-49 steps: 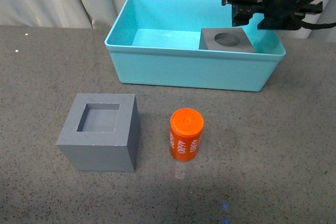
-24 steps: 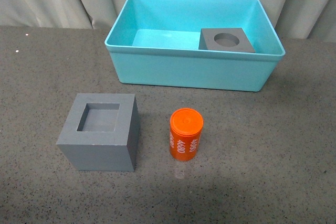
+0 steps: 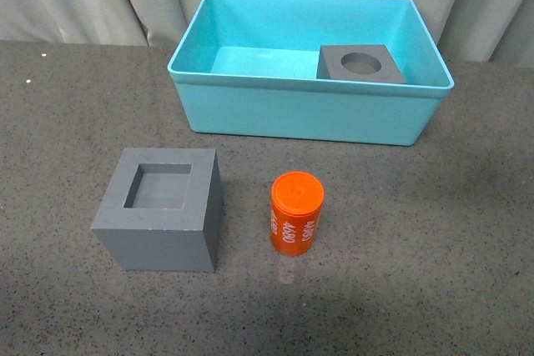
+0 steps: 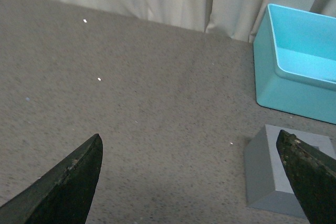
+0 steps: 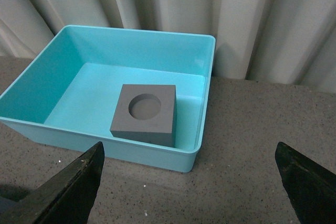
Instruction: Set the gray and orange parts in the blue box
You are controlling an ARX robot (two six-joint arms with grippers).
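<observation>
Front view showed the round-recess cube (image 3: 361, 63) inside the blue box (image 3: 309, 81); the square-recess cube (image 3: 161, 218) and orange cylinder (image 3: 296, 213) stood on the table (image 3: 434, 231) before it. Left gripper (image 4: 189, 145) and right gripper (image 5: 189, 149) were spread wide, empty. Next grasp should straddle opposite flat cube walls, centred.

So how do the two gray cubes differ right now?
The round-recess cube lies inside the blue box; the square-recess cube stands on the table outside it. One recess is round, the other's square. Both are matte gray, recesses facing up.
</observation>
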